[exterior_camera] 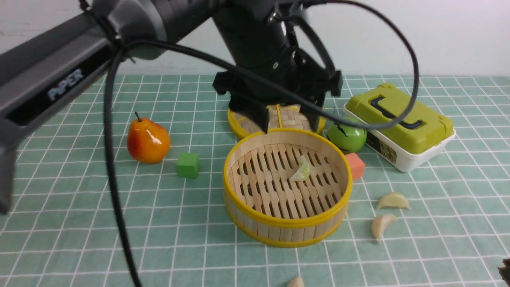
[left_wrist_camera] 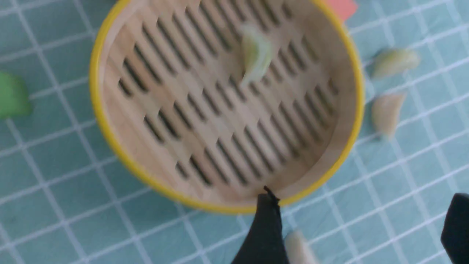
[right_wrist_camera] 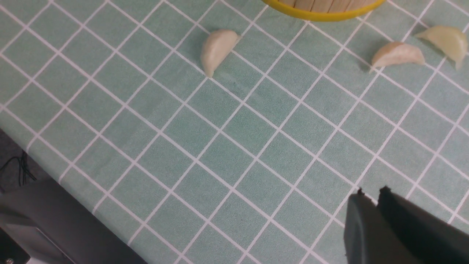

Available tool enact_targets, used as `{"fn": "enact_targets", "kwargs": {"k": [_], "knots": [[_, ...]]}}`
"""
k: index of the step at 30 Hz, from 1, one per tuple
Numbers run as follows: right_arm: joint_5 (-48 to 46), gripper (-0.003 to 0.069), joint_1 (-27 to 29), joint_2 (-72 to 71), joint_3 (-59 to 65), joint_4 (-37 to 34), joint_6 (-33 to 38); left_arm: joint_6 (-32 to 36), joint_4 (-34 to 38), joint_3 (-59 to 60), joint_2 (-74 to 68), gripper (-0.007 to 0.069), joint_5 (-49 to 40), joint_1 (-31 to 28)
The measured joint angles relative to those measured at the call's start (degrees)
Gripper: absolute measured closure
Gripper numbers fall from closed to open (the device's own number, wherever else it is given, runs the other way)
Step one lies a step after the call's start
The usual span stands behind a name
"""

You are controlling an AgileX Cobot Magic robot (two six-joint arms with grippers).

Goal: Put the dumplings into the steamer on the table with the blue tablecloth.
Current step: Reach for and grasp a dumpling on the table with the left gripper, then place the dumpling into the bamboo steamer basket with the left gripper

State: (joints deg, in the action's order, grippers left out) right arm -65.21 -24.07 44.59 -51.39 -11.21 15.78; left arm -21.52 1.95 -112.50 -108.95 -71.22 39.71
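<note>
One dumpling [exterior_camera: 301, 170] lies inside the steamer [exterior_camera: 287, 230]; three dumplings [exterior_camera: 393, 200] lie on the tabletop [exterior_camera: 79, 223] near it. The left gripper [exterior_camera: 287, 119] hangs wide open and empty above the steamer; the right gripper [right_wrist_camera: 370, 194] is closed on nothing. Each dumpling is probably light, glossy and slippery, so pinch across the plump middle.

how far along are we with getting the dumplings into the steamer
Done: one dumpling lies on the steamer floor.
In hand: nothing. The left gripper hangs open above the steamer, and the right gripper is shut and empty.
Left: three dumplings on the cloth, two to the steamer's right, one in front.
</note>
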Motion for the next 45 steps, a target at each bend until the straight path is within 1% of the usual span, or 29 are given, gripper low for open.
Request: {"fn": "enact_targets", "kwargs": {"k": [1,2,3,5,8,12,15,19,24,25,26,27,29,31,34,39,41,43,45], "knots": [[0.00,0.0596,0.00,0.00,0.00,-0.16,0.00,-0.12,-1.35,4.70,1.80,0.0047,0.00,1.53],[0.00,0.0596,0.00,0.00,0.00,-0.16,0.00,-0.18,-1.62,5.63,2.11,0.0047,0.00,1.84],[0.00,0.0594,0.00,0.00,0.00,-0.36,0.00,-1.37,-3.55,12.79,4.26,0.0058,0.00,4.50],[0.00,0.0594,0.00,0.00,0.00,-0.56,0.00,-3.62,-5.00,21.28,5.14,0.0073,0.37,7.91],[0.00,0.0594,0.00,0.00,0.00,-1.00,0.00,-7.20,-5.06,28.70,5.00,0.0096,5.39,11.23],[0.00,0.0594,0.00,0.00,0.00,-1.81,0.00,-12.22,-4.87,33.06,3.14,0.0128,13.35,13.01],[0.00,0.0592,0.00,0.00,0.00,-1.86,0.00,-15.03,-4.96,33.47,0.34,0.0165,18.45,13.12],[0.00,0.0587,0.00,0.00,0.00,-2.05,0.00,-16.74,-5.27,33.46,-2.16,0.0214,21.99,12.93],[0.00,0.0583,0.00,0.00,0.00,-2.06,-0.05,-17.38,-5.22,33.46,-4.75,0.0278,24.14,12.87],[0.00,0.0582,0.00,0.00,0.00,-2.06,-0.05,-17.38,-5.07,33.46,-5.10,0.0302,24.70,12.87],[0.00,0.0582,0.00,0.00,0.00,-2.06,-0.05,-17.38,-5.07,33.46,-5.10,0.0302,24.74,12.87],[0.00,0.0582,0.00,0.00,0.00,-2.06,-0.05,-17.38,-4.94,33.46,-5.23,0.0339,25.12,12.87],[0.00,0.0582,0.00,0.00,0.00,-2.06,-0.05,-17.38,-4.39,33.46,-5.23,0.0382,25.18,12.87],[0.00,0.0582,0.00,0.00,0.00,-2.06,-0.05,-17.38,-4.20,33.40,-5.12,0.0384,24.71,12.87],[-0.04,0.0581,0.00,0.00,0.00,-2.06,-0.05,-16.89,-4.13,32.35,-4.83,0.0384,21.27,12.87],[-0.04,0.0580,0.00,0.00,0.00,-2.06,-0.05,-10.45,-4.24,25.92,-1.45,0.0384,14.15,11.97],[-0.04,0.0579,0.00,0.00,0.00,-2.06,-0.05,-8.61,-4.24,22.78,-0.81,0.0384,12.41,10.80],[-0.04,0.0576,0.00,0.00,0.00,-2.00,-0.05,-5.96,-4.24,16.37,-1.05,0.0384,9.76,7.40],[-0.04,0.0575,0.00,0.00,0.00,-1.95,-0.05,-4.78,-4.44,11.75,-2.20,0.0384,9.05,4.33]]}}
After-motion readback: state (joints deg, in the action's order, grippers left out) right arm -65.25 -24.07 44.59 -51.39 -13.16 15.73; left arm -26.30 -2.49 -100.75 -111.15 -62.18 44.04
